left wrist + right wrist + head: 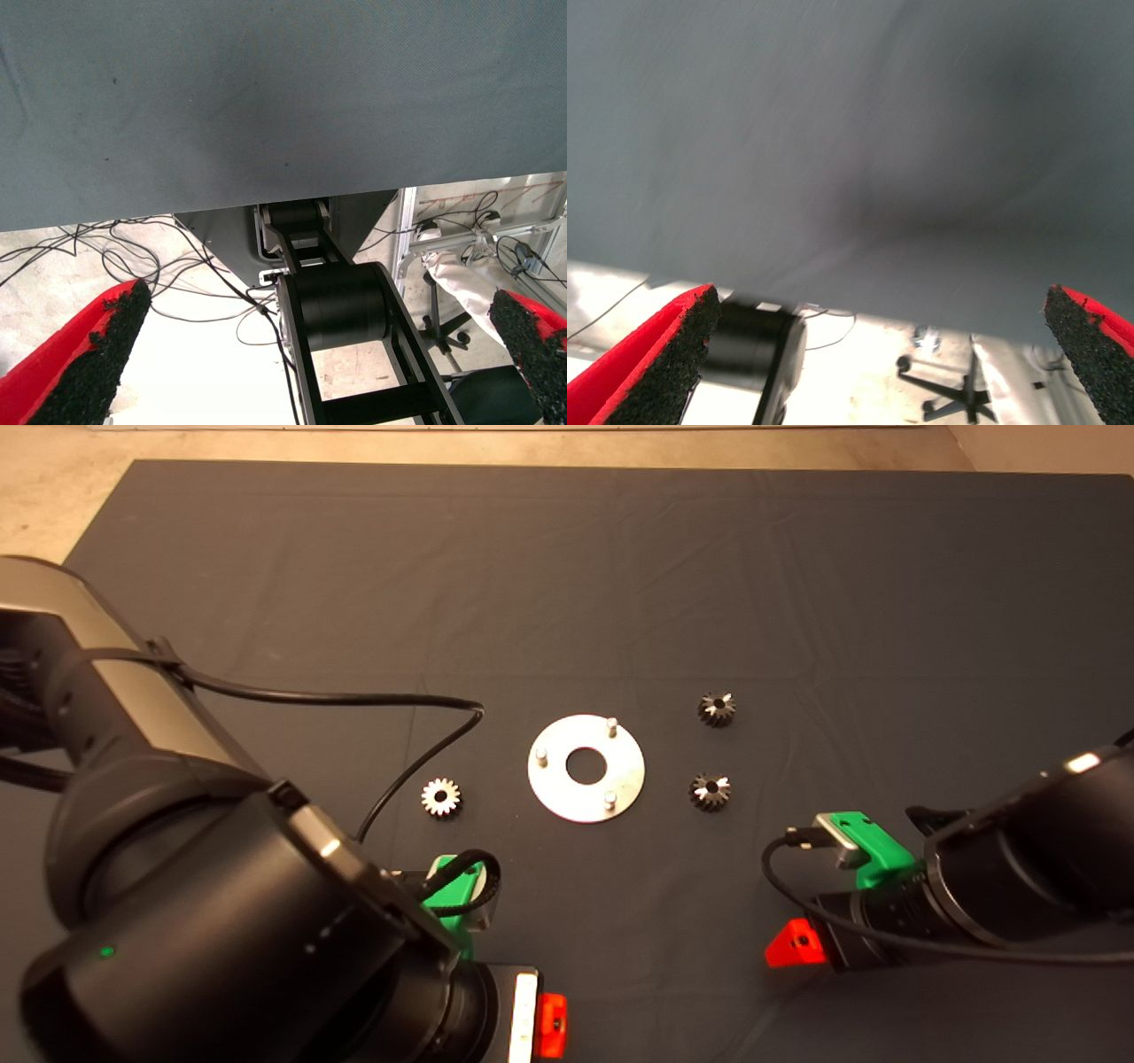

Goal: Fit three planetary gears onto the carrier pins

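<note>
The shiny disc (631, 767) lies flat at the mat's middle, with three carrier pins (611, 726) (541, 756) (609, 800) upright and bare. A silvery planetary gear (440, 796) lies on the mat left of the disc. Two darker gears (716, 708) (710, 791) lie to its right. My left gripper (551, 1025) is at the lower edge, well short of the gears, open and empty with its fingers (89, 363) wide apart. My right gripper (795, 945) is at the lower right, below the nearer dark gear, also open and empty with its fingers (656, 359) wide apart.
The dark mat (797, 584) covers the table, with the floor past its far edge. A black cable (425, 701) loops from the left arm over the mat near the silvery gear. The wrist views look over the mat's near edge at floor cables (133, 257) and a chair base (957, 390).
</note>
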You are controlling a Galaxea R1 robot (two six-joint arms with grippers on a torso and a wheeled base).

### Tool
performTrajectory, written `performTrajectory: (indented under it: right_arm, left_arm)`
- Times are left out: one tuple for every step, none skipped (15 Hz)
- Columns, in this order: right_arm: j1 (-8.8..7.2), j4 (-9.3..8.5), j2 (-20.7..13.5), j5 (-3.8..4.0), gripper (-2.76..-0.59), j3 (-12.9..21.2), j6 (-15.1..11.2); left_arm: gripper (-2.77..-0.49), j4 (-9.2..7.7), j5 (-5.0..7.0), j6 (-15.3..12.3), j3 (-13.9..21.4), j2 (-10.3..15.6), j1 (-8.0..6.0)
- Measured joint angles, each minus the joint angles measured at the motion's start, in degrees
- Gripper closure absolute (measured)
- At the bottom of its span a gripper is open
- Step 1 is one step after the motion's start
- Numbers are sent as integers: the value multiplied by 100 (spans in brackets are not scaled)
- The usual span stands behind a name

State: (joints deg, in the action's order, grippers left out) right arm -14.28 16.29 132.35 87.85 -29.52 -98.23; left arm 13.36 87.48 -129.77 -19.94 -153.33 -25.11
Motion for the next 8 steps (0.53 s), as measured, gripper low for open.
performTrajectory:
  right_arm:
    - [-2, 17, 1, 2, -273, -219, 252]
    - [-2, 33, 1, 5, -274, -415, 437]
    - [-2, 46, 1, 3, -274, -632, 690]
    - [-2, 55, 1, 0, -274, -806, 883]
    - [-4, 61, 4, 2, -273, -968, 1028]
    - [-16, 66, 22, 5, -274, -1114, 1163]
    - [-49, 72, 54, 9, -274, -1213, 1244]
    - [-98, 80, 102, 5, -274, -1276, 1295]
  left_arm:
    - [-277, 0, 0, 0, 0, 0, 0]
    - [-277, 0, 0, 0, 0, 0, 0]
    - [-277, 0, 0, 0, 0, 0, 0]
    - [-277, 2, 0, 0, 0, 0, 0]
    - [-277, 2, 0, 0, 0, 0, 0]
    - [-277, 2, 0, 0, 0, 2, 0]
    - [-277, 2, 0, 0, 0, 1, 0]
    - [-277, 2, 0, 0, 0, 0, -1]
